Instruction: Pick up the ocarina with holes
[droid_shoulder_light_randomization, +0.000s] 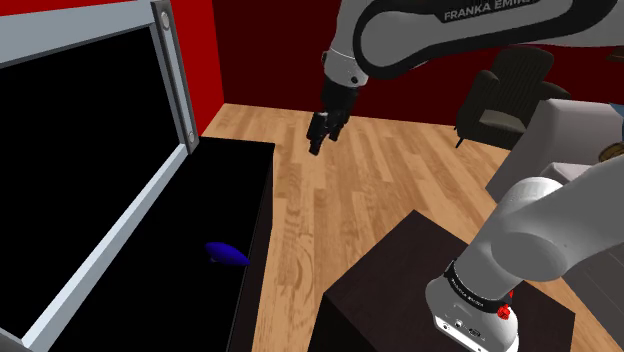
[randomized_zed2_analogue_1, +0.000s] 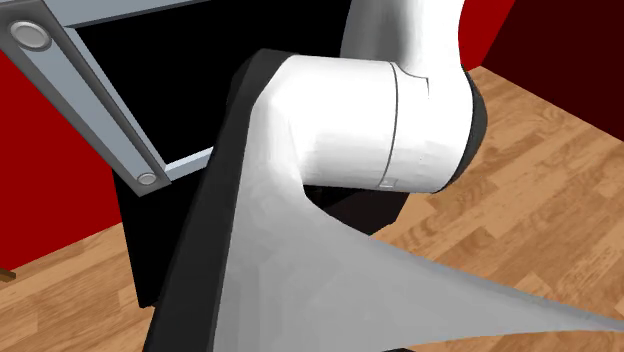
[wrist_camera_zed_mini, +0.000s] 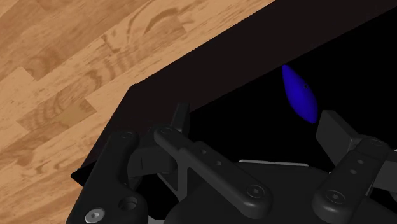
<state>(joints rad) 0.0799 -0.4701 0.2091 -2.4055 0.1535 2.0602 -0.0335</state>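
Gripper (droid_shoulder_light_randomization: 318, 140) hangs open and empty, well apart from the blue ocarina (droid_shoulder_light_randomization: 227, 254) on the black cabinet (droid_shoulder_light_randomization: 215, 190) at the shoulder view's left (approach, grasp, lift all remain).

The room had a floor (droid_shoulder_light_randomization: 390, 190) of light, strongly grained wooden planks, closed in by a bright red wall (droid_shoulder_light_randomization: 197, 60) behind the television and a darker red wall (droid_shoulder_light_randomization: 270, 50) in shadow on the far side. The television (droid_shoulder_light_randomization: 70, 150), large, with a black screen and a pale grey frame (droid_shoulder_light_randomization: 172, 75), stood on a low black cabinet (droid_shoulder_light_randomization: 215, 200) at the shoulder view's left. At that view's upper right a dark armchair (droid_shoulder_light_randomization: 505, 90) stood on the planks just beside a pale grey upholstered seat (droid_shoulder_light_randomization: 570, 140).
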